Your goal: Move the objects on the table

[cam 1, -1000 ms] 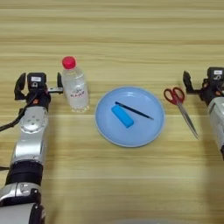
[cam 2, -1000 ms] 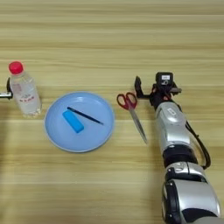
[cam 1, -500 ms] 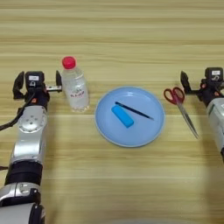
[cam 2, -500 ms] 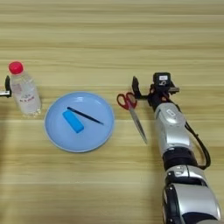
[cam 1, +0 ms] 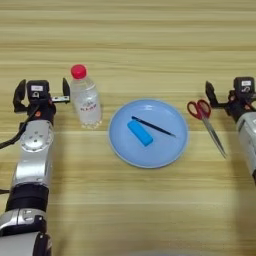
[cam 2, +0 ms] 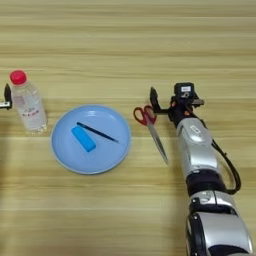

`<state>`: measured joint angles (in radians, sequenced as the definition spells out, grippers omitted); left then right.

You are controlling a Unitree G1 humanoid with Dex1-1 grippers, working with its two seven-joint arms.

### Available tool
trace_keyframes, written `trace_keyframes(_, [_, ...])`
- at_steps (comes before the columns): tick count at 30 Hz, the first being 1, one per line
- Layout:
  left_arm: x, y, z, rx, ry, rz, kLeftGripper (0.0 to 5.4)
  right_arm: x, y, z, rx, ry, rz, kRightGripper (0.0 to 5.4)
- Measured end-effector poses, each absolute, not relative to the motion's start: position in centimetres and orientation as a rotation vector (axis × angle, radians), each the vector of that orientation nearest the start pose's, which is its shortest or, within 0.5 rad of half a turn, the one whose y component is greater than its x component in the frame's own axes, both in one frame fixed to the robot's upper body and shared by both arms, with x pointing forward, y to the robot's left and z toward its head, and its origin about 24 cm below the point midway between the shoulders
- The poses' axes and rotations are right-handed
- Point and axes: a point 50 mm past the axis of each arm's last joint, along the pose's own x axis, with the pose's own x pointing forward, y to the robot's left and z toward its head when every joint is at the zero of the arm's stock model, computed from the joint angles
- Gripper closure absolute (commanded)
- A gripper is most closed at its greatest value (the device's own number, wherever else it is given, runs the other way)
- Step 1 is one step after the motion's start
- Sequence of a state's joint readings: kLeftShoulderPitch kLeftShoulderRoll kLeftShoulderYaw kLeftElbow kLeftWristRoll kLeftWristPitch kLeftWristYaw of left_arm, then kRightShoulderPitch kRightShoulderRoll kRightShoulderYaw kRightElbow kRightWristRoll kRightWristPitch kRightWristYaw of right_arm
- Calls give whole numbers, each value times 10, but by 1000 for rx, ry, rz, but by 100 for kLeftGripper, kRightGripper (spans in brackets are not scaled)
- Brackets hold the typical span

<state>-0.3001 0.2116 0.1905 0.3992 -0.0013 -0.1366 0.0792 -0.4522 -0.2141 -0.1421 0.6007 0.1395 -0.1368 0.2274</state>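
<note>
A small clear bottle (cam 1: 86, 102) with a red cap and label stands upright on the table (cam 1: 128, 45). My left gripper (cam 1: 42, 93) is open just left of it, its right finger close beside the bottle. On a light-blue plate (cam 1: 125, 150) in the middle lie a light-blue block (cam 1: 139, 133) and a thin black stick (cam 1: 152, 126). My right gripper (cam 2: 176, 102) is open at the right, its left finger next to the red handles of a pair of scissors (cam 2: 145, 115). Neither gripper holds anything.
The scissors' blades (cam 2: 159, 142) point toward me, between the plate and my right forearm (cam 2: 195, 150). My left forearm (cam 1: 32, 155) lies along the table's left side. Bare wood stretches across the far half of the table.
</note>
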Motion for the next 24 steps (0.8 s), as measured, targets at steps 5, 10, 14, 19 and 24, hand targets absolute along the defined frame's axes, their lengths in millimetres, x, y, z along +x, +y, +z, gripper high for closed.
trace_keyframes(5, [306, 229, 61, 156, -73, 237, 2, 323, -177, 71, -45, -66, 231, 0])
trace_keyframes(10, [306, 228, 62, 156, -78, 238, 2, 304, -148, 74, -46, -47, 367, 0])
trace_keyframes(14, [306, 227, 62, 155, -80, 239, 2, 291, -131, 77, -36, -17, 450, 0])
trace_keyframes(19, [306, 227, 63, 155, -82, 243, 2, 274, -107, 77, -28, 50, 559, 0])
trace_keyframes(24, [306, 227, 63, 154, -82, 244, 2, 261, -90, 73, -40, 145, 643, 0])
